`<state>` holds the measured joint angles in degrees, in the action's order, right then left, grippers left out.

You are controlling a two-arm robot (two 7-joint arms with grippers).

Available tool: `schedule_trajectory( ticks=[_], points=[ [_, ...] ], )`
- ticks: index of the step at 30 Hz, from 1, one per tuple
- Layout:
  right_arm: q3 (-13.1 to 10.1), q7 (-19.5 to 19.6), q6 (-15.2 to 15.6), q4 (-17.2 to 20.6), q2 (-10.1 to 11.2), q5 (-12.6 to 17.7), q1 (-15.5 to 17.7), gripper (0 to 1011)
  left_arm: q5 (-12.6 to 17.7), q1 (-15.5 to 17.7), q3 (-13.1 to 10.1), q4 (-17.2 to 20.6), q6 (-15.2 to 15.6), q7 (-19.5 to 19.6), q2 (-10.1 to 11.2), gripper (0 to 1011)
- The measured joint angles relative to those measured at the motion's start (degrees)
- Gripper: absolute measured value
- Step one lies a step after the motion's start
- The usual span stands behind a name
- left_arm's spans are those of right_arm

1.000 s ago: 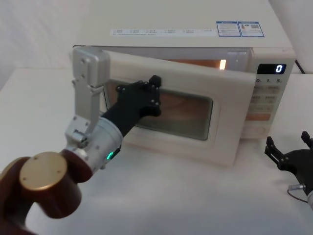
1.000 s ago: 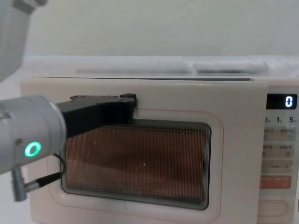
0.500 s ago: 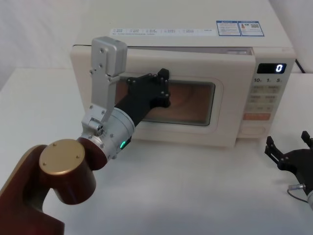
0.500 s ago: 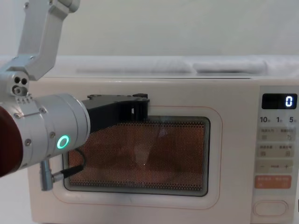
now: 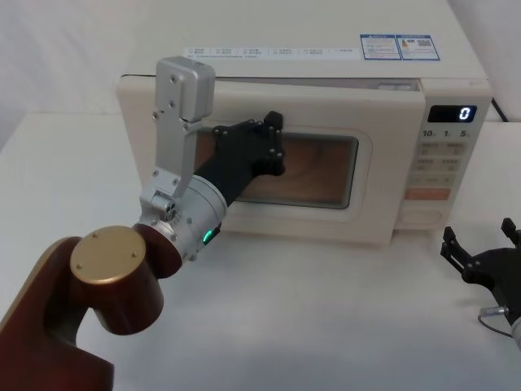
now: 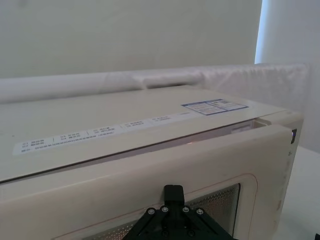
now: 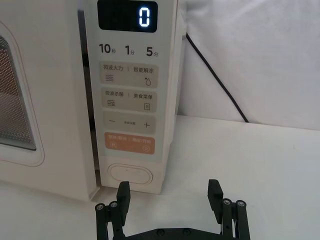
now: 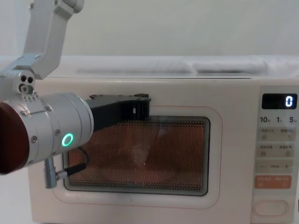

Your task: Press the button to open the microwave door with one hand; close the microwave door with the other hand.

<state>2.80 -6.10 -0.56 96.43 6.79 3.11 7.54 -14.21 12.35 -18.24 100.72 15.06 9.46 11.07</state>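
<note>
now finishing the closing step: left gripper [image 5: 264,147] pressing flat on the microwave door [image 5: 309,175] at frame centre, finger state impossible to tell. still slightly ajar, with a thin lit seam showing along the top. right gripper [image 7: 170,202] resting splayed open at lower right, just before the button [image 7: 130,174]. next, probably pushing the door further shut with the left arm.

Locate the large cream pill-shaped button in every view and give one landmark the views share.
Head view: large cream pill-shaped button, low on the panel, foreshortened.
Chest view: bottom right corner.
Right wrist view: lower centre, near the right gripper.
Left wrist view: not in it.
Shared landmark: black display showing "0".
</note>
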Motion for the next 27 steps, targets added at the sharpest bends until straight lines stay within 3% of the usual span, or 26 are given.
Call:
schedule_trajectory(
  ticks=[27],
  points=[
    [0.00,0.00,0.00,0.00,0.00,0.00,0.00,1002,1.19,1.33,0.65,-2.37,1.12,0.44,-2.14,0]
  ],
)
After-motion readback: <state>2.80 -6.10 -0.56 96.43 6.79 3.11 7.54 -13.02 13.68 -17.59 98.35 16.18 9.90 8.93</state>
